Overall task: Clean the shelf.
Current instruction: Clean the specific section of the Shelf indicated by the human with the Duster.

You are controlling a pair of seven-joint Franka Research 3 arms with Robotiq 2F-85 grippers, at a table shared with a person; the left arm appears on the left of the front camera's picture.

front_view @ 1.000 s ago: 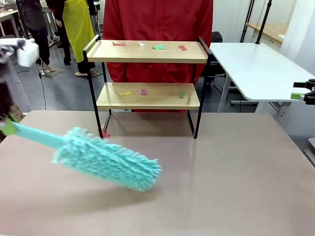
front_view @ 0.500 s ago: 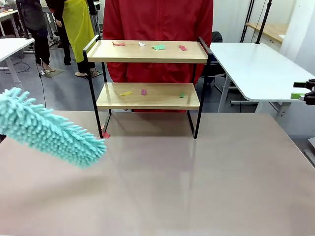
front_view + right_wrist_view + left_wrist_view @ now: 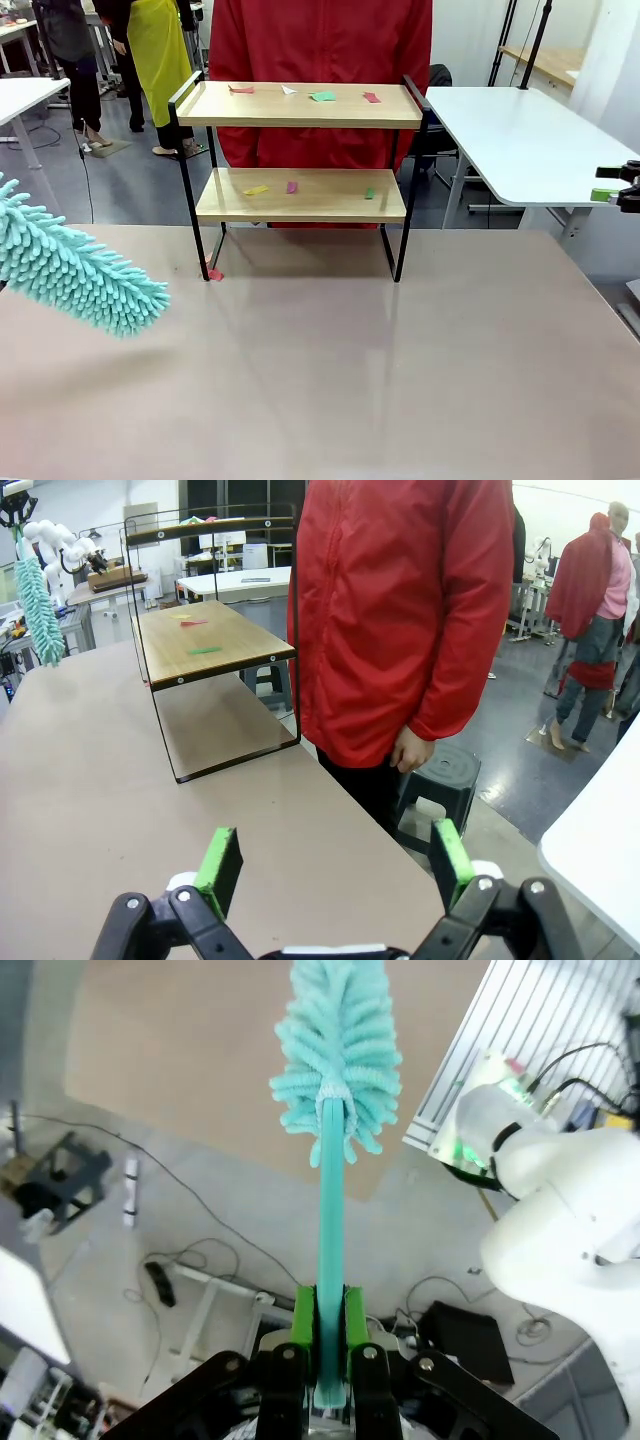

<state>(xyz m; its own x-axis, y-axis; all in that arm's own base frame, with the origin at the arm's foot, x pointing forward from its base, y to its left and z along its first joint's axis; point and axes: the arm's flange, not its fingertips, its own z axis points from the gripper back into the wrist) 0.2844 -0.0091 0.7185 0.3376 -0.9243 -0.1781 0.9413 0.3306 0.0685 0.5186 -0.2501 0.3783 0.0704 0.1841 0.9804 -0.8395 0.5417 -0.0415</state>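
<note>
The shelf [image 3: 320,200] stands on the brown table [image 3: 400,380], with a person in a red jacket [image 3: 320,40] just behind it. Small coloured paper scraps [image 3: 322,96] lie on both of its boards. To the left of the shelf and nearer the robot, a fluffy teal duster [image 3: 75,270] hangs apart from the frame. The left gripper [image 3: 331,1315] is clamped on the duster's handle. The right gripper [image 3: 335,862] sits well to the right of the shelf, its jaws spread wide and holding nothing.
</note>
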